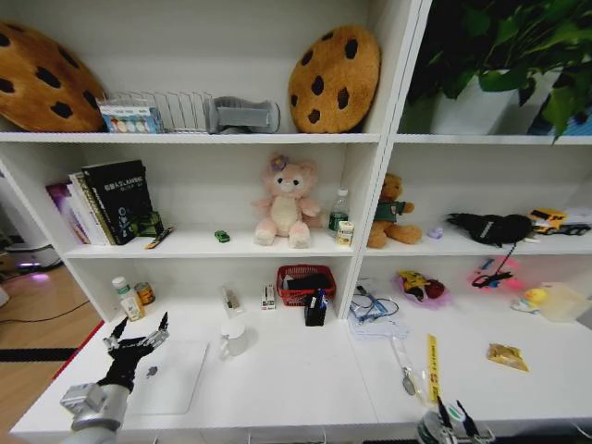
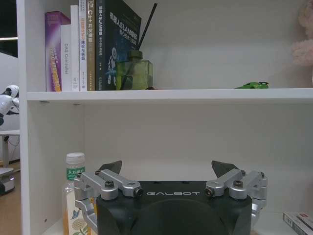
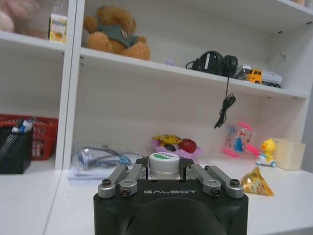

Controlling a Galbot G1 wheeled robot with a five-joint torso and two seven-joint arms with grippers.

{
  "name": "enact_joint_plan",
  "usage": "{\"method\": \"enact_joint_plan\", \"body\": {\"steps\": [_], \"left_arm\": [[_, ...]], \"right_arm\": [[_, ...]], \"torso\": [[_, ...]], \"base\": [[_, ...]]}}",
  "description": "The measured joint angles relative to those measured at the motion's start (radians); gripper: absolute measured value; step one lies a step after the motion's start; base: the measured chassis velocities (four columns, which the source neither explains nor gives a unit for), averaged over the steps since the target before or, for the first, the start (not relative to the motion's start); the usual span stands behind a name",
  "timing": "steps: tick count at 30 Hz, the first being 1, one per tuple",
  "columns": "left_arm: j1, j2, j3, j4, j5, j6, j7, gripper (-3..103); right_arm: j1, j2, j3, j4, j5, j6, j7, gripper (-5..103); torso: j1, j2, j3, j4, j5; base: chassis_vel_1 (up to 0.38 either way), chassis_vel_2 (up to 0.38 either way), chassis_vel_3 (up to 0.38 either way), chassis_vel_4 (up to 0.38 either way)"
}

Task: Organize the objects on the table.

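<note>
Here: left hand [image 1: 137, 332] spread wide, empty, over laptop [image 1: 171, 377]; right hand [image 3: 169, 172] clenched on white-capped bottle [image 3: 164, 164].

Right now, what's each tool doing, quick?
Left tool: open, empty, above the laptop.
Right tool: shut on a white-capped bottle.

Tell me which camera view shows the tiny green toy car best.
The head view: the green toy car sits whole on the middle shelf, left of the pink plush toy. The left wrist view catches it edge-on at shelf level, a low sliver. The right wrist view looks at other shelves.
</note>
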Motion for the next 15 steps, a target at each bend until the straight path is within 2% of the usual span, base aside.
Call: {"method": "enact_joint_plan", "body": {"steps": [6,9,13,15], "left_arm": [[0.0,0.0,0.0,0.0,0.0,0.0,0.0,100],[0.0,0.0,0.0,0.0,0.0,0.0,0.0,100],[0.0,0.0,0.0,0.0,0.0,0.0,0.0,100],[0.0,0.0,0.0,0.0,0.0,0.0,0.0,100]], "right_arm": [[0.039,-0.002,-0.001,-0.159,-0.005,0.032,0.007,30],[0.094,-0.009,-0.006,-0.281,-0.017,0.036,0.019,30],[0.131,-0.018,-0.007,-0.35,-0.014,0.04,0.02,30],[0.187,-0.034,-0.013,-0.449,0.002,0.045,0.006,30]], "torso": [[0.0,0.0,0.0,0.0,0.0004],[0.0,0.0,0.0,-0.0001,0.0005],[0.0,0.0,0.0,0.0,0.0004],[0.0,0.0,0.0,0.0,0.0003]], "base": [[0.0,0.0,0.0,0.0],[0.0,0.0,0.0,0.0],[0.0,0.0,0.0,0.0],[0.0,0.0,0.0,0.0]]}}
